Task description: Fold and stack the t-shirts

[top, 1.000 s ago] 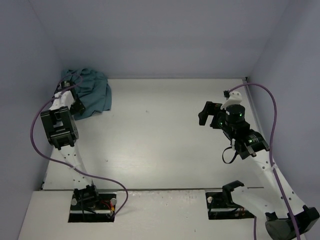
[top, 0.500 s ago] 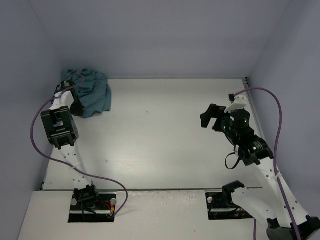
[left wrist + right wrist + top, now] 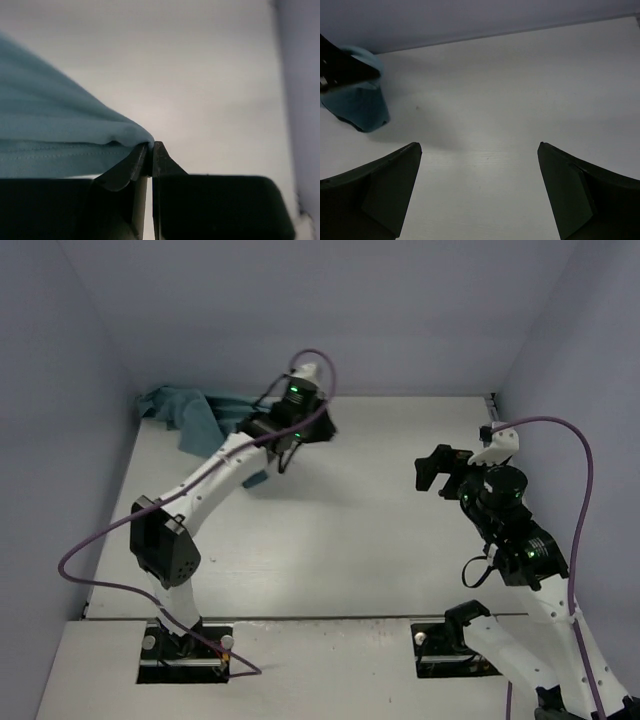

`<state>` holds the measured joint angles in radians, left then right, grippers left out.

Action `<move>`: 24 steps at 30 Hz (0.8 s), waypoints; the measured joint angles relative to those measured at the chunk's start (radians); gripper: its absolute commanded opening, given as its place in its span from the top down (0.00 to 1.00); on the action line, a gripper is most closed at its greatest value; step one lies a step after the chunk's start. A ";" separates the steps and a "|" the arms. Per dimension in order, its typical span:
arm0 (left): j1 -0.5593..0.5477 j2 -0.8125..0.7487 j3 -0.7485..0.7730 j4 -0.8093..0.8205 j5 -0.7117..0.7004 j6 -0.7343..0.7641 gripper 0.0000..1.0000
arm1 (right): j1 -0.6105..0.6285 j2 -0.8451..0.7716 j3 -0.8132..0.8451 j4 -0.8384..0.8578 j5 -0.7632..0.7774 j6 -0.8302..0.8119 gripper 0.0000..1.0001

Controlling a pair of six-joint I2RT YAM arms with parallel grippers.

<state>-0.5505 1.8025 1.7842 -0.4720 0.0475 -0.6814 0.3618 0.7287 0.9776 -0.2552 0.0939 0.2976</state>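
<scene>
The teal t-shirt trails from the back left corner of the table toward the middle of the back edge. My left gripper is shut on a fold of it and holds that end off the table. In the left wrist view the fingers are pressed together with the t-shirt pinched at their tips and spreading left. My right gripper hangs open over the right half of the table, well apart from the cloth. Through its wide jaws I see bare table, with the t-shirt far to the left.
Lilac walls close the table in at the back and both sides. The white table stretches between the two arms. A purple cable loops beside the left arm's base.
My left gripper closed on the t-shirt in the back left corner and swung right along the back edge, dragging the cloth out. The right arm drifted slightly right and stayed open.
</scene>
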 measured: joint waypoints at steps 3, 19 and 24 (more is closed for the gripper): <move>-0.224 0.020 0.025 0.049 0.012 -0.075 0.75 | 0.000 -0.013 0.028 0.001 0.018 -0.022 0.00; -0.187 -0.057 -0.145 -0.060 -0.173 -0.068 0.33 | 0.000 -0.056 0.044 -0.071 0.085 -0.046 0.05; -0.129 -0.165 -0.306 -0.084 -0.143 -0.039 0.33 | 0.000 0.126 0.044 -0.104 0.094 0.020 0.08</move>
<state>-0.6793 1.6376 1.4780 -0.5563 -0.0954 -0.7200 0.3616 0.8551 1.0211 -0.3591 0.1881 0.3178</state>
